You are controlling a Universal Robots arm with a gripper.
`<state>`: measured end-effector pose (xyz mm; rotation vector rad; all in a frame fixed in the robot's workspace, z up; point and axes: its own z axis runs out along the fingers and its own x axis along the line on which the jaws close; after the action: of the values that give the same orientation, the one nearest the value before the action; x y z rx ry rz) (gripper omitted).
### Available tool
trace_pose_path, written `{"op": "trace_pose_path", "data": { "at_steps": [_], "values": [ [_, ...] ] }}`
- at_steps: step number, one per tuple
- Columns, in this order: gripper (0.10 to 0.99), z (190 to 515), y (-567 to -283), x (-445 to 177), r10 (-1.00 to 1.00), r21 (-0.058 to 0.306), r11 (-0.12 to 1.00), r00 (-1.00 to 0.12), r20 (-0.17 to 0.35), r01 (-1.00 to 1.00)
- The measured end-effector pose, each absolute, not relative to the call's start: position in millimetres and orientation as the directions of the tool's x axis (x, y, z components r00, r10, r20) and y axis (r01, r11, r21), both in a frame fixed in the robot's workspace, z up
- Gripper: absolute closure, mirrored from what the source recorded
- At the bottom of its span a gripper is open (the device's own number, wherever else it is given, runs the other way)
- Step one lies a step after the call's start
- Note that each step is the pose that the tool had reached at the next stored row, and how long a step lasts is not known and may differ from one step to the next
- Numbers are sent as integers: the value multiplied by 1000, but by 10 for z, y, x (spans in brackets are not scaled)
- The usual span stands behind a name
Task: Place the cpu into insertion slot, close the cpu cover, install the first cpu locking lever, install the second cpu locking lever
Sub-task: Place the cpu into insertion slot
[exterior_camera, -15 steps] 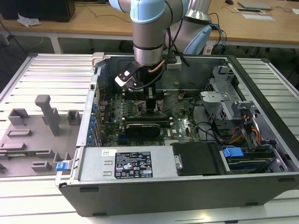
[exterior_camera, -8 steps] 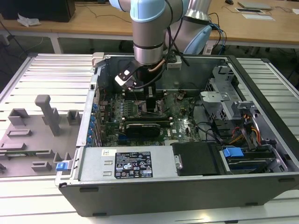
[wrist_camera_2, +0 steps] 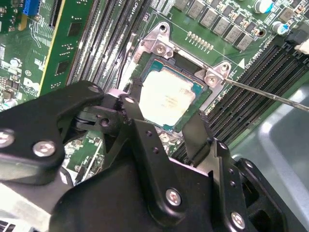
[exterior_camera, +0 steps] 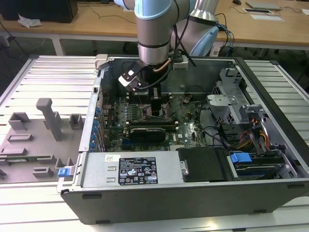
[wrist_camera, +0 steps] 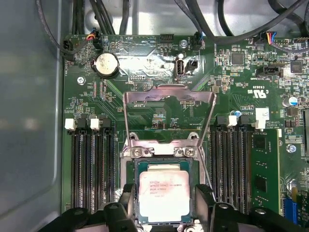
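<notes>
- Your gripper [wrist_camera: 166, 189] hangs low over the green motherboard [wrist_camera: 145, 77], jaws spread wide and clasping nothing.
- Between the jaws, the cpu [wrist_camera: 164, 198] lies flat in the insertion slot [wrist_camera: 166, 160], with a finger [wrist_camera_2: 195, 140] standing at either side of it.
- Beyond the fingertips, the cpu cover [wrist_camera: 169, 90] stands raised, clear of the chip.
- A thin locking lever [wrist_camera_2: 270, 95] juts free just outside one jaw.

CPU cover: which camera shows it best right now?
First wrist view: the cpu cover stands open, its whole frame and window facing the camera. The second wrist view catches its hinge end; the exterior view leaves it too small to tell.
</notes>
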<state>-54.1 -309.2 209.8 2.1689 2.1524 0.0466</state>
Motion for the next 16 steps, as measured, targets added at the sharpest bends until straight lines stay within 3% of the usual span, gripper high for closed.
{"op": "trace_pose_path", "data": {
  "at_steps": [1,5,6,7,16],
  "values": [
    [482,2098,-3093,-541,999,82,-6,9,-39,997],
    [733,2100,-3092,-541,999,82,-6,9,-39,997],
    [914,2100,-3093,-541,999,82,-6,9,-39,997],
    [976,2101,-3093,-541,999,82,-6,9,-39,997],
    [980,2311,-3092,-542,999,82,-6,9,-39,997]
  ]
}}
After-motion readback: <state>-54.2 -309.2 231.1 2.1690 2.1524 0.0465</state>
